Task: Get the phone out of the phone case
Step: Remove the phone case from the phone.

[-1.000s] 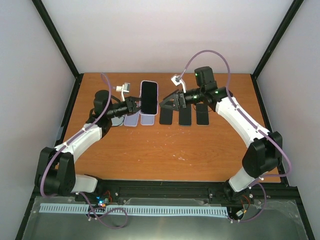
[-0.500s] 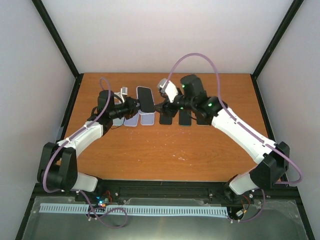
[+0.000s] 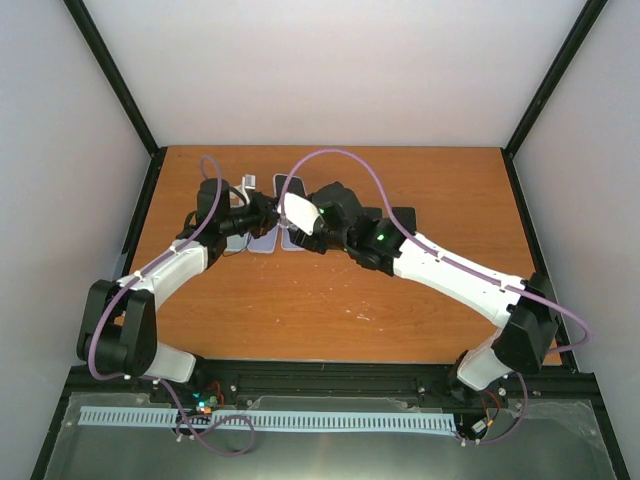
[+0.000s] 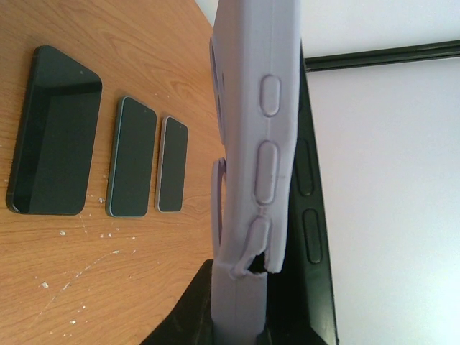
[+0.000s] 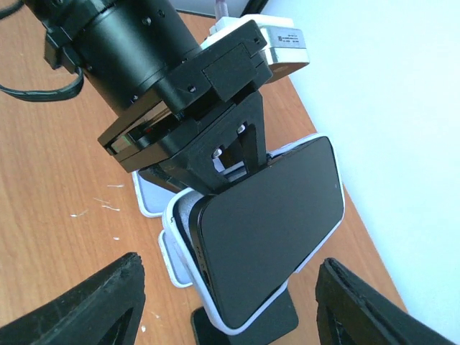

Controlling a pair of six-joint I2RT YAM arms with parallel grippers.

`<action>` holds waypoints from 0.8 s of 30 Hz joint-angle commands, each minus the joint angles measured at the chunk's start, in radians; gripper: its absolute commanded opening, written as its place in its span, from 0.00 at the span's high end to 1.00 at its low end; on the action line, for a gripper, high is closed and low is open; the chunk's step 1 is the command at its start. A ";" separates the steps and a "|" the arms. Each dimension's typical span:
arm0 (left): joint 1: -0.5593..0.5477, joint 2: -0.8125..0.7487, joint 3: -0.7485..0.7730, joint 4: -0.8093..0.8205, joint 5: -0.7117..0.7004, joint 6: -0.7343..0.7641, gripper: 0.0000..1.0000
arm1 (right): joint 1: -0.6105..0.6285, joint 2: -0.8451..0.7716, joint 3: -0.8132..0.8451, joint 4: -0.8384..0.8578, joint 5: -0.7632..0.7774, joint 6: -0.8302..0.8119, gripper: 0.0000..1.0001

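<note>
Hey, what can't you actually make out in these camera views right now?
- Top view: the right arm covers the row of bare phones and most of the cased phone.
- Left wrist view: the lavender case is seen edge-on, so the screen is out of sight. The spot where the left end effector grips is cut off by the bottom edge.
- Right wrist view: the right end effector's fingers run off the bottom edge, so their bases are unseen.

From above, my right arm (image 3: 440, 268) covers most of the spare phones (image 3: 404, 215) behind it. My left wrist view shows the case (image 4: 248, 144) edge-on, cut off top and bottom, the screen hidden. My right fingers (image 5: 93, 305) run off their view's bottom edge.
</note>
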State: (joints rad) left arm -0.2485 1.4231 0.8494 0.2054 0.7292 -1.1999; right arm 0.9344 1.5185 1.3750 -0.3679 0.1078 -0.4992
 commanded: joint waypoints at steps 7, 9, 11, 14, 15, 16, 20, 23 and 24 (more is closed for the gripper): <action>0.006 -0.021 0.044 0.063 0.032 -0.030 0.99 | 0.052 0.075 -0.021 0.142 0.187 -0.120 0.42; 0.006 -0.024 0.033 0.079 0.037 -0.040 0.99 | 0.053 0.089 -0.023 0.167 0.221 -0.132 0.45; 0.006 -0.024 0.028 0.087 0.044 -0.049 0.99 | 0.055 0.105 -0.028 0.193 0.252 -0.154 0.46; 0.006 -0.025 0.030 0.092 0.056 -0.056 0.99 | 0.057 0.122 -0.044 0.235 0.284 -0.189 0.46; 0.005 -0.025 0.030 0.096 0.060 -0.058 0.99 | 0.056 0.123 -0.050 0.248 0.291 -0.199 0.46; 0.005 -0.026 0.029 0.100 0.063 -0.059 0.99 | 0.057 0.125 -0.058 0.265 0.297 -0.210 0.47; 0.003 -0.030 0.024 0.110 0.075 -0.064 0.99 | 0.058 0.135 -0.079 0.317 0.327 -0.254 0.49; 0.002 -0.031 0.025 0.110 0.080 -0.063 0.99 | 0.058 0.139 -0.093 0.330 0.323 -0.273 0.48; 0.002 -0.039 0.025 0.108 0.078 -0.060 0.99 | 0.060 0.145 -0.093 0.303 0.297 -0.267 0.46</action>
State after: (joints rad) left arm -0.2459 1.4231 0.8482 0.2314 0.7448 -1.2446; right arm 0.9936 1.6379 1.3033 -0.0727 0.3870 -0.7418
